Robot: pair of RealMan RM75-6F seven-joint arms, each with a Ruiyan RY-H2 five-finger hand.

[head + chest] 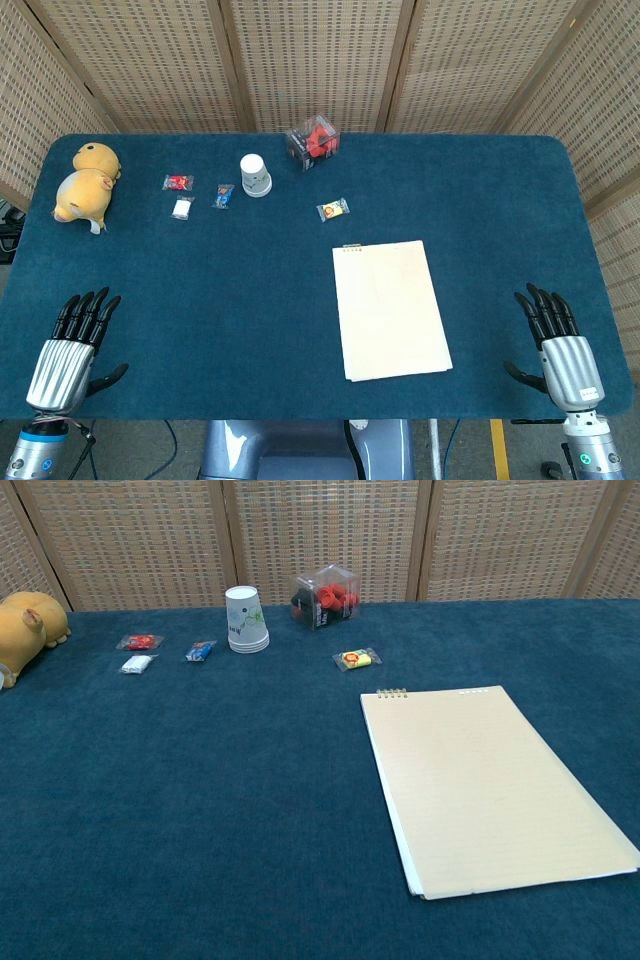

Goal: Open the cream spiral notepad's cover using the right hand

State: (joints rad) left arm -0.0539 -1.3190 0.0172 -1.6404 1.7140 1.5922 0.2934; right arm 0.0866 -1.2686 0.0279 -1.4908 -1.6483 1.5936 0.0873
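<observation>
A dark blue, felt-like table spreads in front of woven rattan screens. The cream spiral notepad lies flat and closed right of the table's centre, its small wire coil at the far short edge, its cover a smooth pale rectangle. It sits at about 10 o'clock from the right hand and well apart from it, with bare cloth between them. That hand hovers above the table's near right edge, palm down, dark fingers stretched straight and slightly fanned, holding and touching nothing. The left hand hovers the same way above the near left edge, fingers extended, thumb out to the side, empty. At the far left a yellow plush toy lies slumped on its side. Toward 11 o'clock from the notepad stand a clear plastic box of red pieces and an upturned white paper cup. Small wrapped sweets are scattered nearby: a yellow one, a blue one, a red one and a white one.
</observation>
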